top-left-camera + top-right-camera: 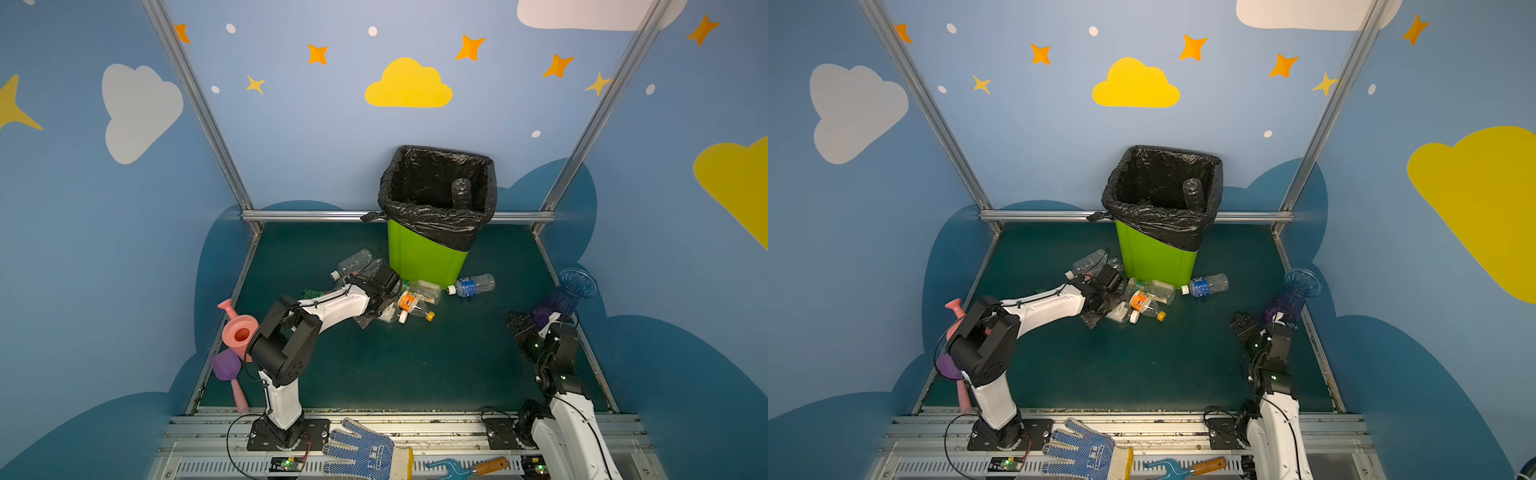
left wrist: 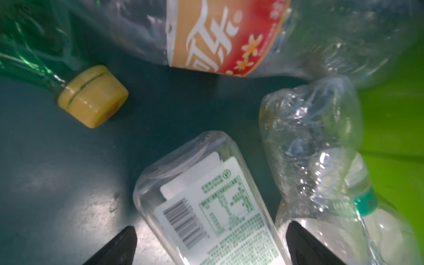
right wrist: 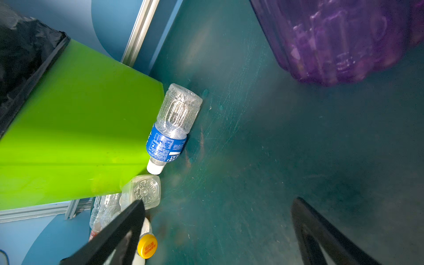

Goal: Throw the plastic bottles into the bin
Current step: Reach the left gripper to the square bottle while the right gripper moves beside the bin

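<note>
Several plastic bottles lie on the dark green table at the foot of the lime-green bin (image 1: 424, 257) (image 1: 1154, 257), which has a black bag over its rim. One clear bottle (image 1: 461, 193) stands inside the bin. My left gripper (image 1: 380, 311) (image 2: 213, 231) is low over the pile, open. Its fingers straddle a clear bottle with a white label (image 2: 206, 195). Around it lie a crumpled clear bottle (image 2: 309, 142), an orange-red labelled bottle (image 2: 218, 34) and a green bottle with a yellow cap (image 2: 91, 96). My right gripper (image 1: 519, 326) (image 3: 219, 203) hangs open and empty, well to the right of a blue-labelled bottle (image 1: 471, 286) (image 3: 171, 130).
A blue-purple ribbed vase (image 1: 565, 295) (image 3: 339, 39) stands just behind the right gripper, near the table's right edge. A pink watering can (image 1: 239, 332) and a purple scoop (image 1: 228, 368) sit at the left edge. A blue-dotted glove (image 1: 361, 451) lies on the front rail.
</note>
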`<state>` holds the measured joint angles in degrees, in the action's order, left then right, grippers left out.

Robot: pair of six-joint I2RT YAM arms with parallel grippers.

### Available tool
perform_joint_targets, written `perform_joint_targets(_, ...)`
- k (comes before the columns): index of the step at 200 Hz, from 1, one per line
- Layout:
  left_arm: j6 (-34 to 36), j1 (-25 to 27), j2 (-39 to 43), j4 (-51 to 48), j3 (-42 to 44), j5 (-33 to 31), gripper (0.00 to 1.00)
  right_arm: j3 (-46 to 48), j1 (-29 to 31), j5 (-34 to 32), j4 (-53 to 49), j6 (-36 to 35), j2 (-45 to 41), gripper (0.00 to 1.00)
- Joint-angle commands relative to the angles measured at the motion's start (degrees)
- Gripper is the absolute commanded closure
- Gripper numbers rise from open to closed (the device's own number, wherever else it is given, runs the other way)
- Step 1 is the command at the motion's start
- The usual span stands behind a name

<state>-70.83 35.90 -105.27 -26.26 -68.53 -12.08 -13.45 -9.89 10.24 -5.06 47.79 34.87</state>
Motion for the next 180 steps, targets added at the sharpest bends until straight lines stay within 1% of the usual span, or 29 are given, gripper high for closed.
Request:
perform_joint_targets(1, -0.9, -0.5, -1.1, -0.1, 0.3, -0.1, 0.00, 0.4, -0.7, 1.2, 1.0, 0.1, 0.4, 0.02)
perform_joint_targets(33, -1.0, -1.2, -1.3, -1.1, 1.0, -1.6, 0.01, 0.9, -1.3, 1.5, 0.9, 0.4, 0.7, 0.02)
perform_joint_targets(66, -0.4, -2.7, -1.1, -0.1, 2.8, -1.1, 0.02, 1.4, -1.9, 1.4, 0.7, 0.5, 0.4, 0.02)
perform_joint_targets(103, 2.5, -3.0, -0.9, 1.7, 4.2, 0.8, 0.11, 1.3, -2.4, 1.6, 0.5, 0.3, 0.5, 0.02)
perform_joint_targets(155, 4.7, -3.3, 1.9, 4.2, 8.3, 2.3, 0.24, 1.3, -2.9, 1.8, -0.3, 0.4, -0.2, 0.02)
perform_joint_targets(171, 7.0, -3.3, 3.4, 6.4, 10.2, 2.8, 0.27, 1.2, -3.0, 1.8, -0.5, 0.4, -0.5, 0.02)
perform_joint_targets(180, 8.3, -3.3, 4.2, 7.1, 11.1, 3.0, 0.31, 1.3, -3.1, 1.7, -0.6, 0.5, -0.6, 0.02)
